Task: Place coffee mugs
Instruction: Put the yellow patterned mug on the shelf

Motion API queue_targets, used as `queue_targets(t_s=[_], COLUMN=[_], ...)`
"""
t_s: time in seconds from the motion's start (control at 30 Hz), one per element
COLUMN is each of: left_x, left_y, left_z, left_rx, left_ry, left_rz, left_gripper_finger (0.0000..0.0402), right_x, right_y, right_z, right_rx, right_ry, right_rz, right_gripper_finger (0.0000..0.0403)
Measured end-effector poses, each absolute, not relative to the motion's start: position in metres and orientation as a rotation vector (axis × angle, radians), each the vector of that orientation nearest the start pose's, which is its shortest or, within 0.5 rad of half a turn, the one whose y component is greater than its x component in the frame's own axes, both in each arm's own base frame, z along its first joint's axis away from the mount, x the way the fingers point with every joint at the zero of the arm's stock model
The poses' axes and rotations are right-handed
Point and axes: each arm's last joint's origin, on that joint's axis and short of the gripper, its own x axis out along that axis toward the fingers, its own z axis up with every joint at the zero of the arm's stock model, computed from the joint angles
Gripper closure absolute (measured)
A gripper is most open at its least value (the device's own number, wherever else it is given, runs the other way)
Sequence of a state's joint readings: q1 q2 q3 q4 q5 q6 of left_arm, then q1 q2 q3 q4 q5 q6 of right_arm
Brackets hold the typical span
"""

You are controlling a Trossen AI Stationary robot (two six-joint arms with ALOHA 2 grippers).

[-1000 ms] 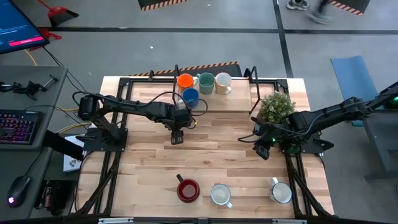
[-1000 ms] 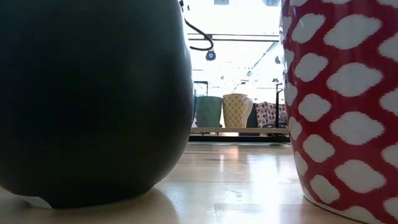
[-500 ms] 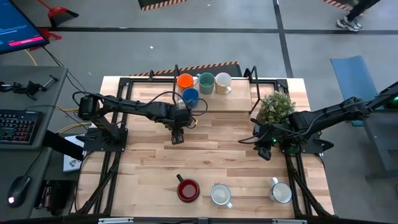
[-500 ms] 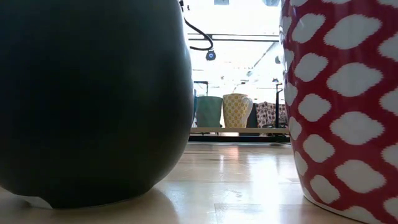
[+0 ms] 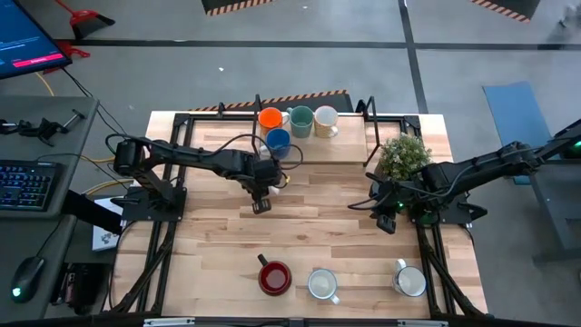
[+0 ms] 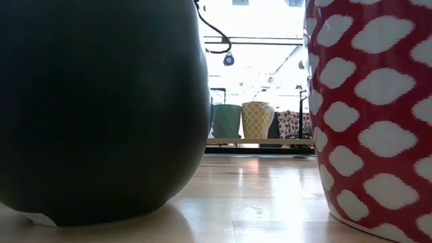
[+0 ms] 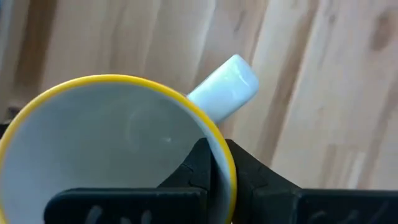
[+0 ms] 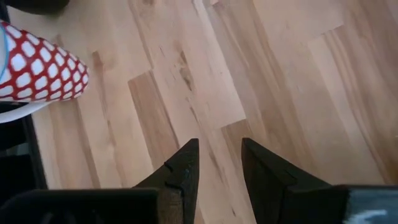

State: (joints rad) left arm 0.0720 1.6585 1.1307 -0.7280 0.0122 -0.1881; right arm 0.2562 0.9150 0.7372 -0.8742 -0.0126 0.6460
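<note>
Your left arm reached from the table's left edge toward its middle, elbow bent, with the left tool pointing down just short of the far cluster of mugs; its fingers were clamped on the yellow rim of a white mug, one finger inside and one outside, beside the mug's pale handle; from above, that mug was hidden under the tool. Your right arm waited at the right side, its right tool low over bare wood with fingers apart and nothing between them.

Beyond the left tool stood the blue mug, and behind it in a row the orange mug, the green mug and a cream mug; along the near edge sat the red mug, a second white mug and a grey mug. A bushy potted plant stood just behind the right tool, close to that arm's wrist.
</note>
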Motion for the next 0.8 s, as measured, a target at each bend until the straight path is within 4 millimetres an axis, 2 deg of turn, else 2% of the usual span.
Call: queue_targets(t_s=[0.13, 0.27, 0.4, 0.5, 0.6, 0.8], left_x=[0.329, 0.352, 0.367, 0.377, 0.389, 0.416], left_y=[0.014, 0.009, 0.014, 0.024, 0.04, 0.068], left_z=[0.218, 0.255, 0.293, 0.313, 0.323, 0.328], left_rx=[-0.273, -0.252, -0.177, -0.148, -0.156, -0.137], left_ry=[1.142, 0.929, 0.801, 0.74, 0.732, 0.806], left_rz=[0.116, 0.092, 0.153, 0.201, 0.235, 0.274], left_gripper_finger=[0.0394, 0.0394, 0.0394, 0.0394, 0.0394, 0.0394], right_x=[0.152, 0.151, 0.151, 0.151, 0.151, 0.152], right_y=[0.04, 0.039, 0.039, 0.039, 0.039, 0.039], right_z=[0.244, 0.243, 0.243, 0.243, 0.243, 0.243], right_rx=[0.439, 0.435, 0.439, 0.442, 0.442, 0.443], right_ry=[1.086, 1.1, 1.099, 1.098, 1.096, 1.092], right_rz=[-0.127, -0.134, -0.136, -0.137, -0.137, -0.136], right_gripper_finger=[0.0304, 0.0304, 0.0304, 0.0304, 0.0304, 0.0304])
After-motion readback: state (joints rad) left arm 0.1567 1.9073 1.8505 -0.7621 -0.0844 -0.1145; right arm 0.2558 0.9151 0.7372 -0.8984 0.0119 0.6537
